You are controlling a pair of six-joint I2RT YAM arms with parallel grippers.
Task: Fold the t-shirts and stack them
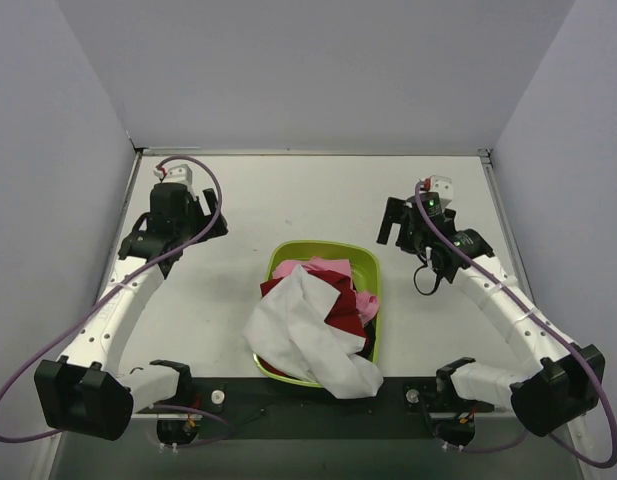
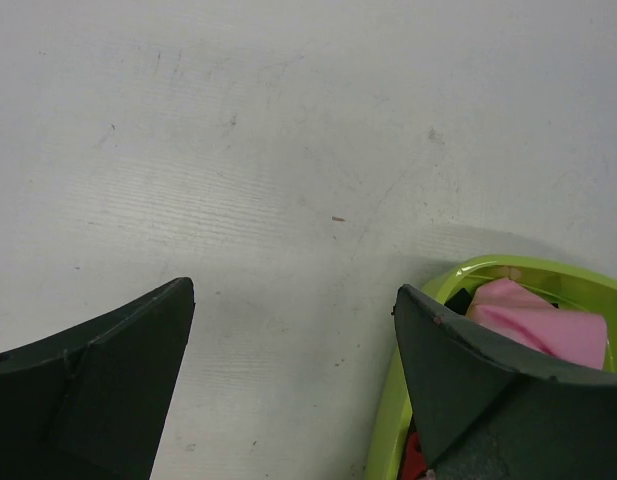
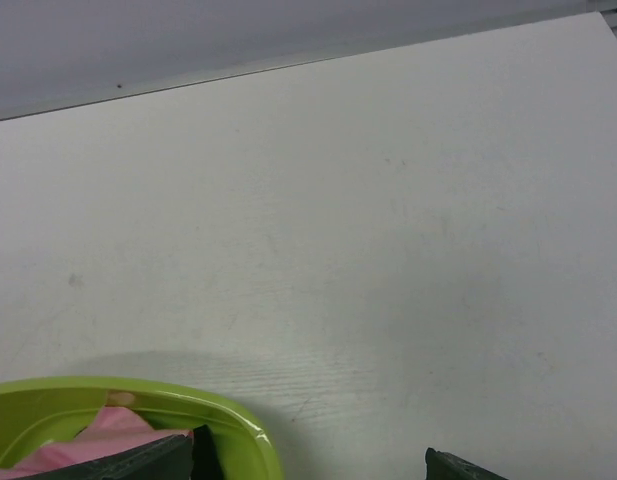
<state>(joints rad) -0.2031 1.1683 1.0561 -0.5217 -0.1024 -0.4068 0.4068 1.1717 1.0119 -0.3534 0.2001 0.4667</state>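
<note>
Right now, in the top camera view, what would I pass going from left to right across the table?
left gripper → lime-green basin, with the t-shirts heaped in it → right gripper

Lime-green basin [image 1: 366, 262] on white table [image 1: 288, 200]
</note>
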